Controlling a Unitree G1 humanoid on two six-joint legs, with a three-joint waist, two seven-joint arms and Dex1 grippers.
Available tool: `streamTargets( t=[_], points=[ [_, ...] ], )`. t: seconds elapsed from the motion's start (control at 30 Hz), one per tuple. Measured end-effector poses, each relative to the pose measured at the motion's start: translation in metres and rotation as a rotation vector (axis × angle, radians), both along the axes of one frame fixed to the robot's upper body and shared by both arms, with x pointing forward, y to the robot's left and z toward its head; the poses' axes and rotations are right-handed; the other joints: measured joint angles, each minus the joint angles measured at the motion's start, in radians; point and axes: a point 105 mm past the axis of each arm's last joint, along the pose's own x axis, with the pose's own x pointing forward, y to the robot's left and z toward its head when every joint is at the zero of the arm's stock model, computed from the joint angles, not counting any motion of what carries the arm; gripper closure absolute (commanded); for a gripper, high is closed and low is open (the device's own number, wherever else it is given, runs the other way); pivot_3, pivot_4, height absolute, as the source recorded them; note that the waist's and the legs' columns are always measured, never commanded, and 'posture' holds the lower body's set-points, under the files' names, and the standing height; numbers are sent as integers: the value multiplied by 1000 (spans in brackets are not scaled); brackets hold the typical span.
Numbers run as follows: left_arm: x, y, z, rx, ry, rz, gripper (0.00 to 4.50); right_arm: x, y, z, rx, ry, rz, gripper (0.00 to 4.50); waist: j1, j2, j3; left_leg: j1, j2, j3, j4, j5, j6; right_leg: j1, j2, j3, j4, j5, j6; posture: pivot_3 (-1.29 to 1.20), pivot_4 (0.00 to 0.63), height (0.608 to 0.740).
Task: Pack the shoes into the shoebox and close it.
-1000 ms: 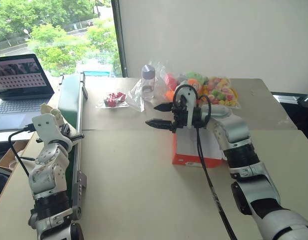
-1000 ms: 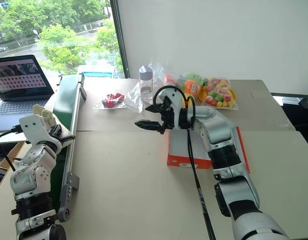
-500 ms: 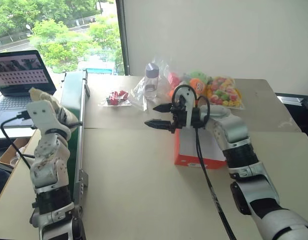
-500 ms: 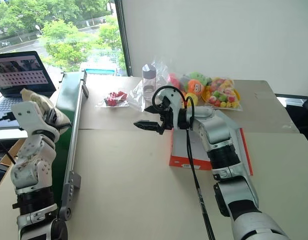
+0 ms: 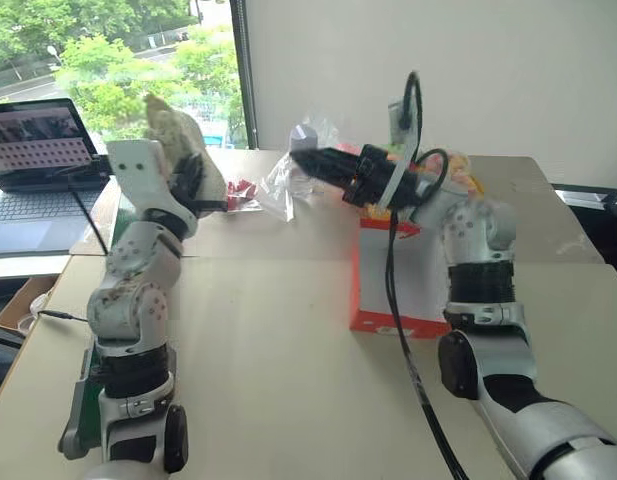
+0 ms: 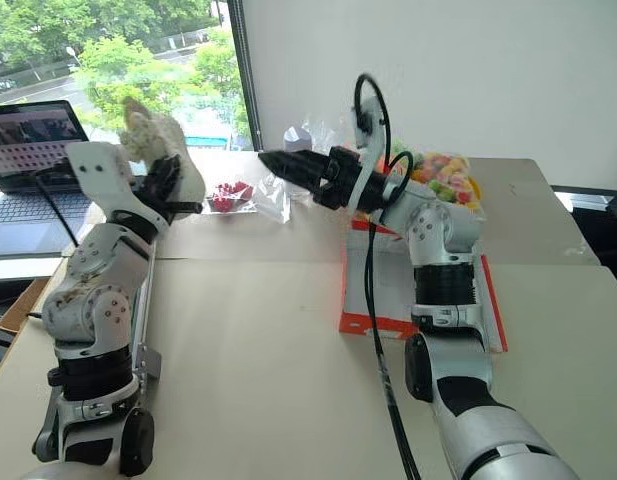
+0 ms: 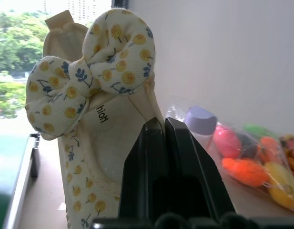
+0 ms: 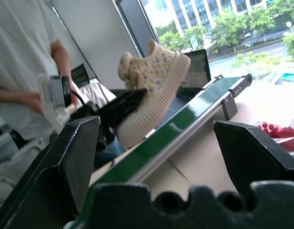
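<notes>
While left gripper (image 5: 193, 185) is clamping cream shoe (image 6: 148, 130) aloft near laptop (image 5: 38, 150), right gripper (image 8: 156, 138) is rising spread, empty, turning toward shoe. Advice: carrying shoe across level, lowering inside box walls before releasing.

Beige surface (image 5: 258, 380), mostly bare up close. The orange-red shoebox (image 5: 398, 290) sits right of centre; far behind it are the bagged plush toys (image 6: 443, 180), a bottle (image 5: 303, 140) and a little red packet (image 6: 226, 196). Laptop (image 5: 33, 160) far left.
</notes>
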Motion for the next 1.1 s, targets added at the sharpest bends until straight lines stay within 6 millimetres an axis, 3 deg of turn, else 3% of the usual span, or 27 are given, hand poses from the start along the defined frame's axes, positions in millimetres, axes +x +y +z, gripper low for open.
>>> streamTargets(
  t=[0.17,0.5,0.63,0.77,1.0,1.1],
  points=[
    [-5,-34,17,10,-20,-152,4472,17,-14,-3,129,193,-49,0,-2,0,0,0,0,0,0,1,1,0,1,0,-1,0,0,0,150,740],
    [-13,-85,40,21,-57,-367,4472,22,-22,-5,184,265,-85,0,-4,0,0,-3,0,0,0,1,4,0,5,2,-4,2,4,0,150,740],
    [-15,-96,38,18,-46,-400,4472,22,-23,-5,185,268,-91,0,-3,0,0,-4,1,0,0,1,5,0,6,2,-8,2,4,0,150,740],
    [-23,-120,25,5,5,-478,4472,24,-26,-5,187,268,-101,0,-1,0,0,-4,0,0,0,0,6,1,6,2,-8,3,6,0,150,740],
    [-28,-132,20,17,29,-532,4472,26,-30,-7,184,264,-114,0,-3,0,0,-5,1,0,1,0,6,1,7,3,-9,4,7,0,150,740],
    [-30,-138,20,26,26,-564,4500,25,-32,-14,162,266,-117,717,-2,0,0,-5,1,0,1,0,6,2,7,3,-9,4,7,0,150,740]
  ],
)
